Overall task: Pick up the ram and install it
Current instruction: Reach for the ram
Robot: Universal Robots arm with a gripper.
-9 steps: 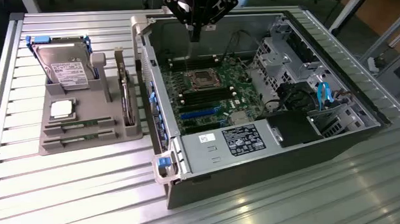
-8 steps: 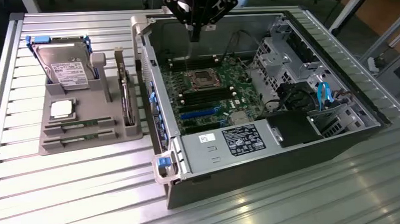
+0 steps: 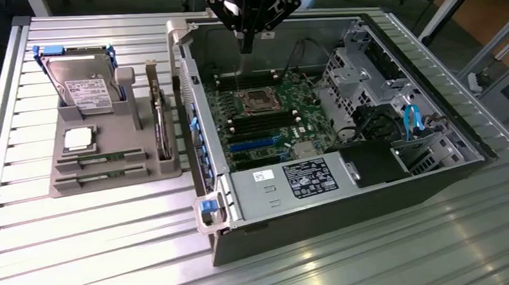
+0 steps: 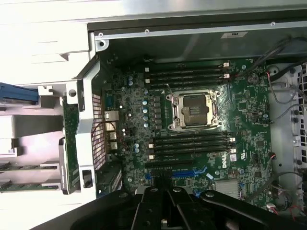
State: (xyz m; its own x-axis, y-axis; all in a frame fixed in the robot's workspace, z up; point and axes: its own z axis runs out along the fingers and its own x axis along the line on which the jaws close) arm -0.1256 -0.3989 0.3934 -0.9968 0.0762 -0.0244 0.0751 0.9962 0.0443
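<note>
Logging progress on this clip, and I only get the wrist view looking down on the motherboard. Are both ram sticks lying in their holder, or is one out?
Observer: Both are in. The first ram stick and the second ram stick lie side by side in two slots of the grey holder, at the exterior view's left of the case.
Operator: So where is the gripper compared with that holder?
Observer: The gripper hangs over the open case, above the motherboard, apart from the holder and touching neither stick.
</note>
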